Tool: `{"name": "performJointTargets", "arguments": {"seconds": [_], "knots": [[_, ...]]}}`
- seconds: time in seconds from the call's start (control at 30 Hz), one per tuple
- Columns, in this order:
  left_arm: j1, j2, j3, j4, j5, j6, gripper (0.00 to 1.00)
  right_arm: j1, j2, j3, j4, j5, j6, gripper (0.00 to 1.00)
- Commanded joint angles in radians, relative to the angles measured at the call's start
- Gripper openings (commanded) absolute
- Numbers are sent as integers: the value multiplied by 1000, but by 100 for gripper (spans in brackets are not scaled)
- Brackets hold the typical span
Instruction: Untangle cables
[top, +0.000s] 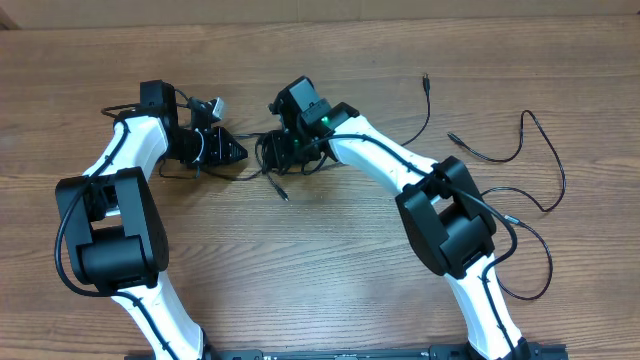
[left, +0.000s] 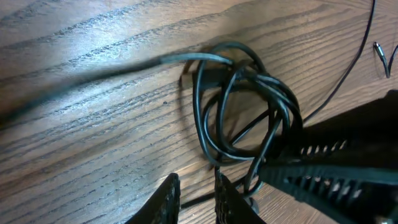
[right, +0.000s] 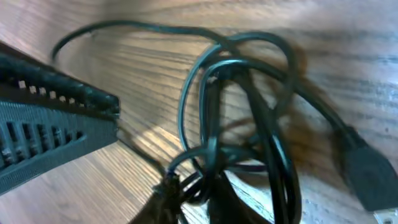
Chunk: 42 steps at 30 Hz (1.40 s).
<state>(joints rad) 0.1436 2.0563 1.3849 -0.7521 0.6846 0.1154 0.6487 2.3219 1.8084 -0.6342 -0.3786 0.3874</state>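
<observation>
Cables (top: 272, 155) — where do they lie?

Knotted in a small black tangle on the wooden worktop (top: 330, 260), right between the two arms. One plug end (top: 284, 196) trails out of it toward the near edge.

And the rest of them?

Two loose cords (top: 452, 137) lie well apart from the knot, spread out on the right side of the worktop.

What is the left end effector (top: 238, 152) doing?

It sits low just beside the tangle. In its wrist view the left end effector (left: 196, 185) has its fingers a little apart, a gap wider than any cord. The overlapping loops of the cables (left: 198, 112) lie just ahead of them. A thin strand crosses near the gap, but I cannot tell if it touches.

And the right end effector (top: 283, 148)?

It is down on the knot from the other side. The wrist picture is blurred — yet the right end effector (right: 189, 186) looks closed, with strands of the cables (right: 183, 106) bunched between its fingers. A chunky plug (right: 367, 174) lies flat on the wood beside the loops.
</observation>
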Motion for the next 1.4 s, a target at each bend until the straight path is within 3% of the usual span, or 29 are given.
{"name": "performJointTargets", "arguments": {"seconds": [0.0,0.23,0.53,0.77,0.87,1.07,1.17,1.37], "knots": [[-8,10,20,1,12,15,22,-1,-4,-43,-56,90,61,4],[-8,10,20,1,12,15,22,-1,-4,-85,-147,89,9,4],[-16,10,20,2,14,15,22,4,-4,-89,-235,-239,-400,4],[-36,10,20,6,5,16,24,60,-4,-89,-282,-312,-628,4],[-36,10,20,5,-14,14,25,72,-4,-89,-270,-253,-626,4],[-36,10,20,-2,-14,11,26,38,-4,-73,-270,-116,-432,20],[-36,10,20,-2,-14,11,27,0,-5,-42,-286,-140,-330,33],[-42,10,20,-6,24,13,35,-47,-5,-27,-262,-274,-299,56]]}}
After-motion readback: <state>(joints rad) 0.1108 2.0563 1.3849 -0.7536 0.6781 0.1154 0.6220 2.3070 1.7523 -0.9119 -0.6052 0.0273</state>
